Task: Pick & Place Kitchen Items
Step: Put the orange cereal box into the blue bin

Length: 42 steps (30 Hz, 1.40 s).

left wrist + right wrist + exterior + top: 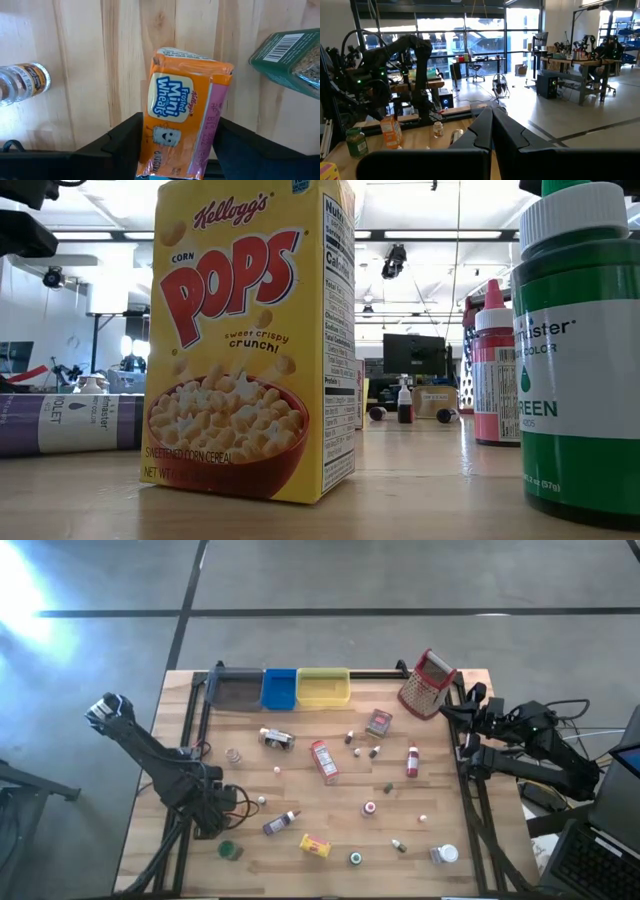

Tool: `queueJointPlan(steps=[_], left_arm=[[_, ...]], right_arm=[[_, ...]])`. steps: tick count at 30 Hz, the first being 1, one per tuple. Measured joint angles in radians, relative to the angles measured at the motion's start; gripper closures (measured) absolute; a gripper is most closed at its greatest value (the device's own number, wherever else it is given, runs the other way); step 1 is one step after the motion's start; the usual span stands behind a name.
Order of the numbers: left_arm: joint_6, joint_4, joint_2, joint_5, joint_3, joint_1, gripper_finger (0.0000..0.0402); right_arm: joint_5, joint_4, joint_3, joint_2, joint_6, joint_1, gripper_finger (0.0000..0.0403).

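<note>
An orange Frosted Mini Wheats box (pixel 175 110) stands upright on the table near its left front corner; the right wrist view shows the box (pixel 391 131) on its bottom. My left gripper (pixel 214 820) points down over it and hides it in the high view, with one finger at each narrow side. My right gripper (pixel 492 131) is shut on nothing, held level above the table's right edge (pixel 466 730). Several other kitchen items lie scattered over the table, among them a Corn Pops box (pixel 245 340) and a purple bottle (pixel 280 824). My left gripper has the orange box between its two fingers (pixel 125 142), one against each narrow side (pixel 216 125). The fingers come from above, pointing down, and lie across the box's width. The box stays upright with its bottom on the table.
A green jar (pixel 290 60) and a small glass jar (pixel 20 82) lie close on either side of the box. Grey (pixel 237 690), blue (pixel 279 688) and yellow (pixel 323 687) trays line the far edge, with a metal grater (pixel 428 685) to their right.
</note>
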Motion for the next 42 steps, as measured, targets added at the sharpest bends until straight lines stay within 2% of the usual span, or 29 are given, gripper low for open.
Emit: queueJointPlan(steps=[24, 32, 36, 42], left_arm=[[0.013, 0.001, 0.0, -0.022, 0.001, 0.0, 0.0226], [0.026, -0.021, -0.001, -0.026, 0.07, 0.0, 0.023], [0.078, -0.066, -0.002, -0.111, 0.105, 0.007, 0.023], [0.191, -0.115, -0.002, -0.304, 0.152, 0.07, 0.0231]], right_arm=[[0.0, 0.0, 0.0, 0.0, 0.001, 0.0, 0.0394], [0.0, 0.0, 0.0, 0.0, 0.0, 0.0, 0.0394], [0.0, 0.0, 0.0, 0.0, -0.001, 0.0, 0.0394], [0.0, 0.0, 0.0, 0.0, 0.0, 0.0, 0.0394]])
